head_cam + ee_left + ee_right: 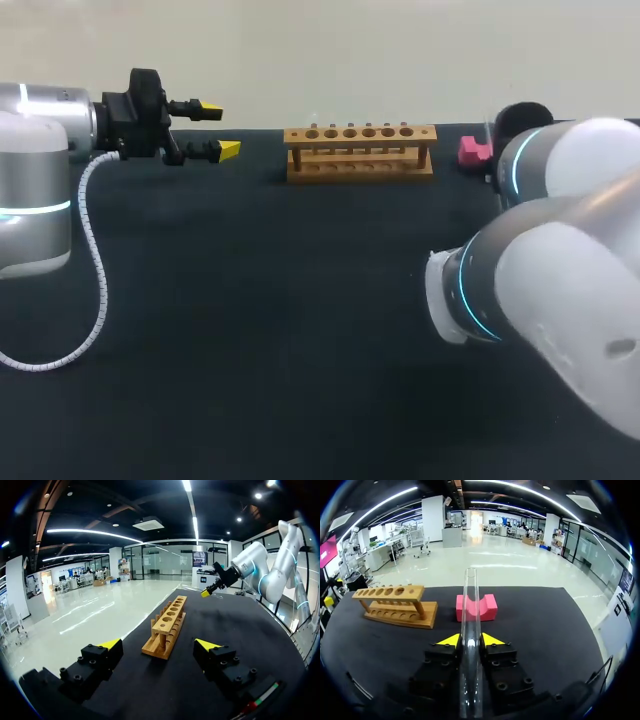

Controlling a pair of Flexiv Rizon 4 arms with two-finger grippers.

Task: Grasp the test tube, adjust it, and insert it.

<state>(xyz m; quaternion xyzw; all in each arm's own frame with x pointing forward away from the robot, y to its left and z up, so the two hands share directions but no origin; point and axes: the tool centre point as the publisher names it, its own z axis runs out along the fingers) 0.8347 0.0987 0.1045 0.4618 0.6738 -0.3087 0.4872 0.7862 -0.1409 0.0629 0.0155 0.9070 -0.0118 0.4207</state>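
Note:
A clear test tube point(470, 595) lies lengthwise between the yellow-tipped fingers of my right gripper point(468, 640), which is shut on it; its open end points ahead, over a pink block point(488, 608). The wooden tube rack point(395, 606) stands ahead and off to the side, with all its holes empty. In the head view the rack point(360, 150) sits at the table's back middle, and my right arm point(560, 260) hides its own gripper. My left gripper point(218, 131) hovers open beside the rack's left end. In the left wrist view the rack point(167, 625) lies ahead of the left gripper point(159, 645).
The pink block point(473, 150) rests at the back right, right of the rack. A white coiled cable point(92, 260) hangs from my left arm over the table's left side. Dark table surface point(280, 320) stretches in front of the rack.

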